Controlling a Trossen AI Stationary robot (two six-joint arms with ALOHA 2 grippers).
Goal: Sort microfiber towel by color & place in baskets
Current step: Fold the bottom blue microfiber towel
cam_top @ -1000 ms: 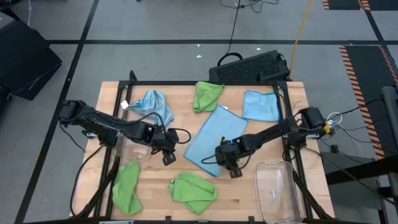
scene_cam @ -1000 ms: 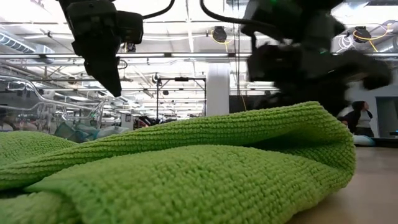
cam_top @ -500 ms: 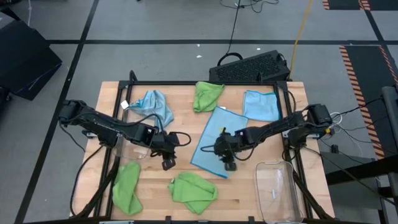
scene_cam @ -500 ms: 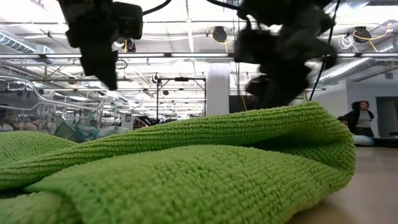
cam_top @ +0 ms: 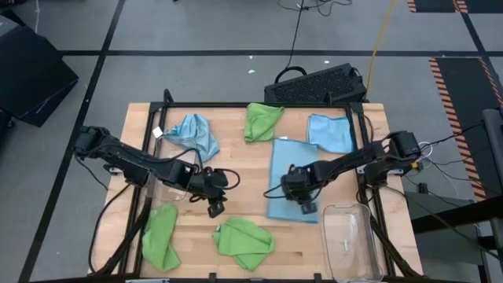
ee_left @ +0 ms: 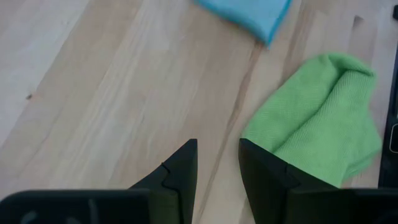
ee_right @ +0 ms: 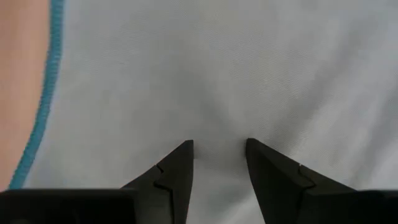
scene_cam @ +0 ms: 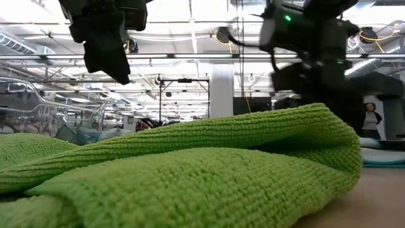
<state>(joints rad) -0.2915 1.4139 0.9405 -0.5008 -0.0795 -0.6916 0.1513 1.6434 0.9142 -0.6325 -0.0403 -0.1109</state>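
Three light blue and three lime green towels lie on the wooden table. The largest blue towel lies spread flat in the middle, and my right gripper is down on its near end, part open on the cloth. My left gripper hovers left of it over bare wood, narrowly open, with a green towel and a blue corner ahead. One clear basket stands at the near right. The other basket sits under my left arm. My right gripper comes at the spread blue towel from above, fingers pointing down, near its near edge. The cloth creases toward the gap between the fingertips, but it lies unpinched there. The towel lies flat on the table.
A crumpled blue towel lies far left, a green one far middle, a flat blue one far right. Green towels lie near left and near middle, the latter filling the low view. A black crate sits beyond the far edge.
My right gripper has moved toward the table's right edge, dragging the near end of the spread blue towel with it. The towel has swung from a diagonal lie to nearly straight, near to far, while its far end stayed about in place. My left gripper crept slightly nearer.
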